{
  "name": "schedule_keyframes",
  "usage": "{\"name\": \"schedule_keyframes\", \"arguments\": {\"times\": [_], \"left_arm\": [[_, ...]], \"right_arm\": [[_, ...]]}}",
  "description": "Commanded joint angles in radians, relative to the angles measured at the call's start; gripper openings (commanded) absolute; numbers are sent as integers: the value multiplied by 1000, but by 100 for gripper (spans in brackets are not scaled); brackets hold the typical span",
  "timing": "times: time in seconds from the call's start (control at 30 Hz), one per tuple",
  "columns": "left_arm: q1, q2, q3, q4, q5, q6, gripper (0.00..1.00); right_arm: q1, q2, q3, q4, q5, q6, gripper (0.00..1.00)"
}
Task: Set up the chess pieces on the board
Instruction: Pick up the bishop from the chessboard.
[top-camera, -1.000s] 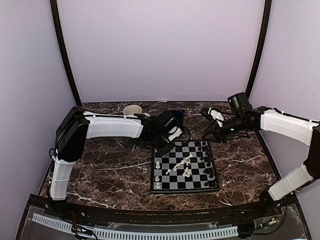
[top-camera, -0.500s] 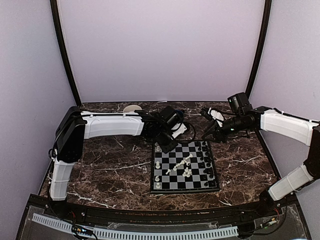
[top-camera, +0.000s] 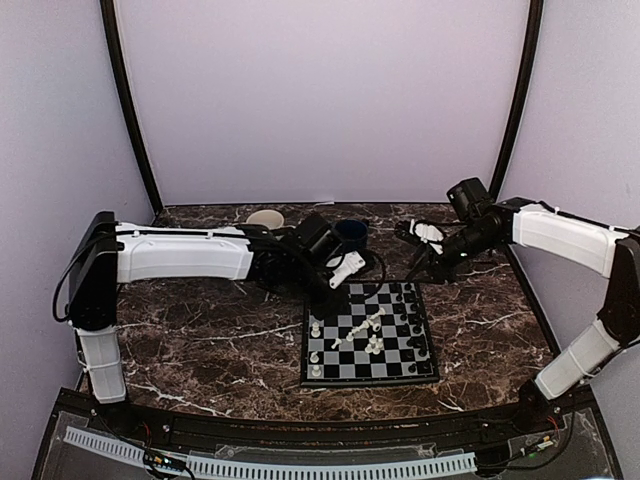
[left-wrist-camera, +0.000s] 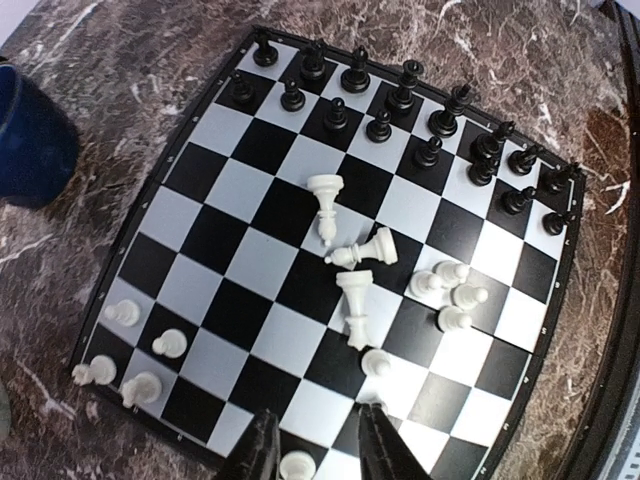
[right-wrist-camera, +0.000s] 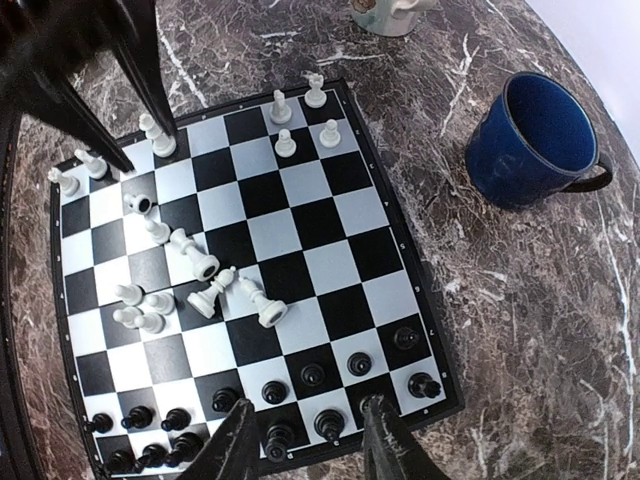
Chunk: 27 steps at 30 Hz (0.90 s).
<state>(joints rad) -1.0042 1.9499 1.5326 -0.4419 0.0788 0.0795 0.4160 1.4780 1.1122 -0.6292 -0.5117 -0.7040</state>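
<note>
The board lies at the table's middle, with the chess pieces on it. Black pieces stand in two rows along one edge. Three larger white pieces lie toppled mid-board beside a cluster of white pawns. More white pieces stand near the opposite edge. My left gripper hovers open over the white side, a white pawn standing free between its fingers. My right gripper hangs open above the black rows, holding nothing.
A blue mug stands just beyond the board's far corner, and a pale cup sits further back left. Both arms reach in over the board's far edge. Purple walls enclose the marble table.
The left arm has stretched out lower and its jaws have widened a little over the white pawn. The right wrist has moved slightly inward.
</note>
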Motion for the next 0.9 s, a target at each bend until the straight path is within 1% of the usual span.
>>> {"name": "schedule_keyframes", "arguments": {"times": [0.0, 0.07, 0.2, 0.4, 0.67, 0.87], "left_arm": [[27, -197, -133, 141, -34, -89, 31], [47, -240, -203, 189, -55, -142, 31], [74, -330, -318, 303, -72, -234, 31], [81, -425, -436, 422, -78, -311, 32], [85, -446, -487, 456, -66, -339, 33], [87, -461, -514, 478, -66, -347, 33]], "right_arm": [[13, 53, 115, -139, 34, -178, 38], [38, 77, 145, -150, 60, -210, 38], [116, 154, 163, -152, 162, -289, 39], [177, 254, 192, -175, 254, -397, 42], [225, 344, 228, -181, 308, -417, 43], [245, 401, 256, -194, 310, -414, 43]]}}
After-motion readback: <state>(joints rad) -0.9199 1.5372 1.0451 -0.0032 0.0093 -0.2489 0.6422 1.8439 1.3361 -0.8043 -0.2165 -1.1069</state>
